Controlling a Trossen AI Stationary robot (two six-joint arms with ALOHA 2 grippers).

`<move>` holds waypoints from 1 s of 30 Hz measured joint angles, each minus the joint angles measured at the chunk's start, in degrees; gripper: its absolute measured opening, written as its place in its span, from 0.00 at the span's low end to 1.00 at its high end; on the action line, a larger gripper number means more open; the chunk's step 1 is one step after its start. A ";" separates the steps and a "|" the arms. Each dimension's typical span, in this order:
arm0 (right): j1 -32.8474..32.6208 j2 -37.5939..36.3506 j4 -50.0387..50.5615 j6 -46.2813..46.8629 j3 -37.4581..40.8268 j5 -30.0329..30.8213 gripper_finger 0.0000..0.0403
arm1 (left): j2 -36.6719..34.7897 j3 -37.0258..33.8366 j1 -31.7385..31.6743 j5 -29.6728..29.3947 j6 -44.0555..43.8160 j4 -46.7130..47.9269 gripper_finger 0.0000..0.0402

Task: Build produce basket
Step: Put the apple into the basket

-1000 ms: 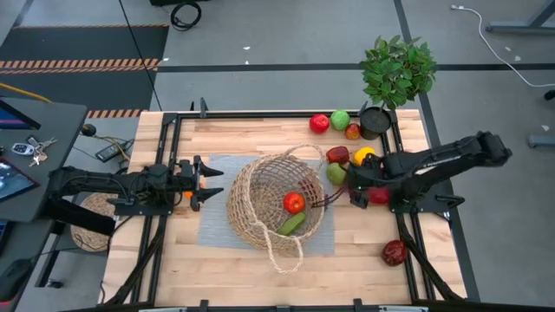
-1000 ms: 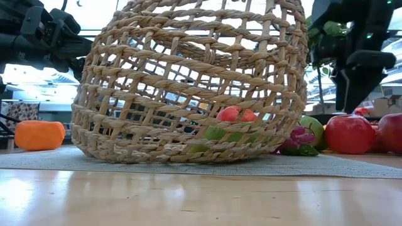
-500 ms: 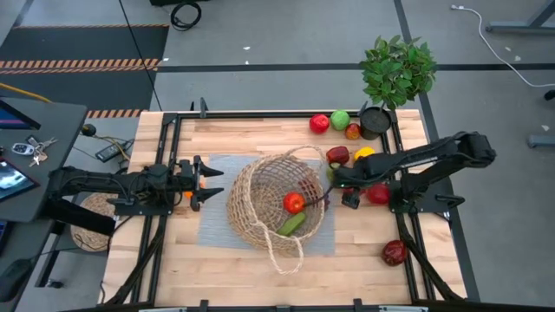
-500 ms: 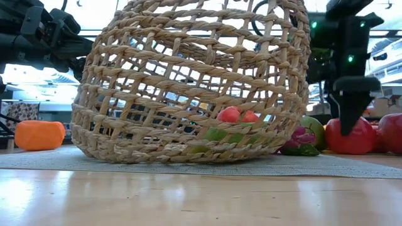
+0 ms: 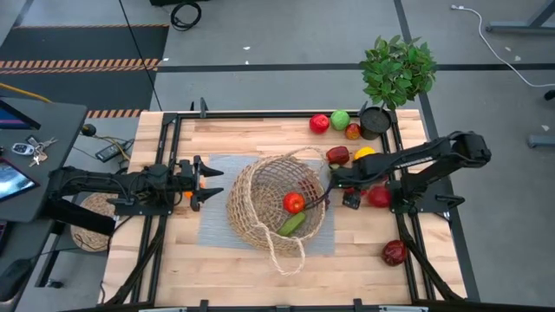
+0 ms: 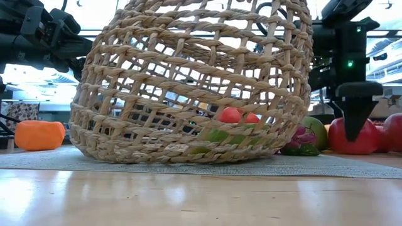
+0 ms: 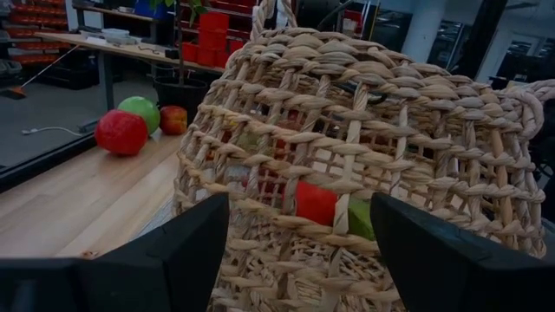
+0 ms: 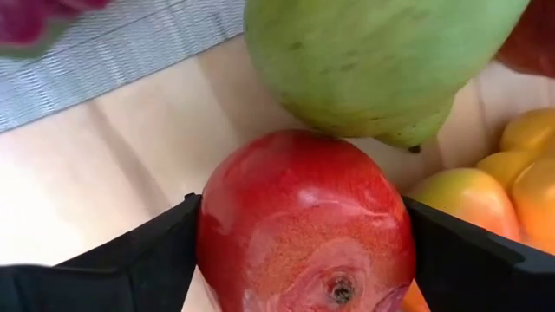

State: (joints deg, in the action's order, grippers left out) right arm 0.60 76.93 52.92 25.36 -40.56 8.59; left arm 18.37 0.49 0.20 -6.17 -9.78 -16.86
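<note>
The wicker basket (image 5: 277, 204) lies tipped on a grey mat (image 5: 217, 230), with a red piece (image 5: 294, 203) and a green piece (image 5: 292, 224) inside. My right gripper (image 5: 347, 186) points down just right of the basket. Its fingers are wide apart on either side of a red fruit (image 8: 303, 234) that sits on the wood. That fruit also shows in the low view (image 6: 339, 138), but the gripper hides it from above. A green fruit (image 8: 373, 61) lies just beyond it. My left gripper (image 5: 208, 182) is open and level at the basket's left side, above an orange piece (image 6: 39, 135). My right gripper comes at the red fruit from above, pointing down. It has one finger (image 6: 355, 122) on the fruit's near side and the other on its far side. The fingers touch it. The fruit sits on the table.
A yellow pepper (image 5: 364, 153), a dark red piece (image 5: 337, 155) and a red apple (image 5: 379, 196) crowd around the right gripper. More fruit (image 5: 329, 121) and a potted plant (image 5: 397, 74) stand at the far edge. A dark red piece (image 5: 395, 252) lies near right.
My right gripper has gone down, so that its fingers now stand around the red fruit beside the basket. The fruit has stayed on the table.
</note>
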 joint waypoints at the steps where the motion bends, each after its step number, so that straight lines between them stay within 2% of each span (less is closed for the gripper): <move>1: 0.00 -0.57 0.15 0.15 0.00 -0.33 0.89 | -0.01 0.00 0.00 0.00 0.00 0.00 0.71; 9: -0.80 -5.85 4.58 1.68 -5.01 -1.51 0.89 | -0.02 0.00 0.00 0.00 0.00 -0.02 0.71; 14: -2.57 -9.72 8.39 1.68 -12.31 -2.38 0.89 | 0.00 0.00 -0.01 0.00 0.00 0.00 0.71; 19: -4.73 -13.53 9.65 1.31 -20.73 -0.41 0.89 | 0.00 -0.01 -0.01 0.00 0.00 -0.01 0.71; 23: -6.68 -16.52 5.97 -0.90 -24.60 -0.29 0.89 | 0.00 0.00 -0.01 0.00 -0.01 -0.02 0.71; 30: -9.96 -23.04 -5.94 -7.23 -25.00 0.92 0.89 | -0.02 0.00 0.00 0.00 0.00 0.00 0.71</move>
State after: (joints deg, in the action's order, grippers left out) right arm -9.36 53.89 46.98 18.13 -65.56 9.51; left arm 18.35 0.49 0.20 -6.17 -9.78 -16.86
